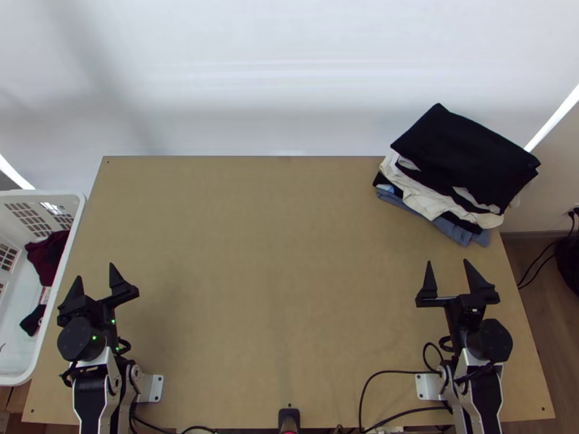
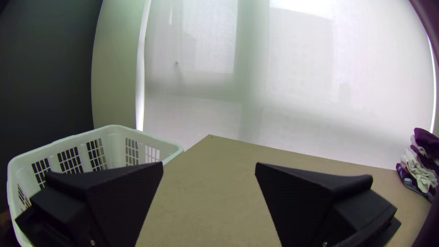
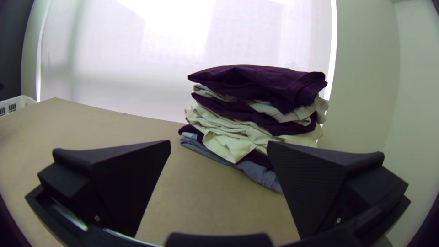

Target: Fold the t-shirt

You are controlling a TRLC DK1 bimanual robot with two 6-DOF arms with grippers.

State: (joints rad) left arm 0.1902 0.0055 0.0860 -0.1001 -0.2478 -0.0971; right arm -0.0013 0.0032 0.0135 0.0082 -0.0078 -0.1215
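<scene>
A stack of folded clothes (image 1: 463,155) lies at the table's back right corner, a black piece on top of white, black and blue-grey ones. The right wrist view has the same stack (image 3: 256,89) beyond the fingers. My left gripper (image 1: 95,278) stands open over the table's left front, beside the basket; in the left wrist view the left gripper (image 2: 209,165) has nothing between its fingers. My right gripper (image 1: 447,266) is open in front of the stack, apart from it, and the right gripper (image 3: 219,144) in its wrist view holds nothing.
A white basket (image 1: 69,253) stands at the table's left edge with dark red and black cloth (image 1: 48,257) inside. The wooden table (image 1: 268,253) has a wide bare middle between the arms. Black cables (image 1: 391,372) run along the front edge near the right arm's base.
</scene>
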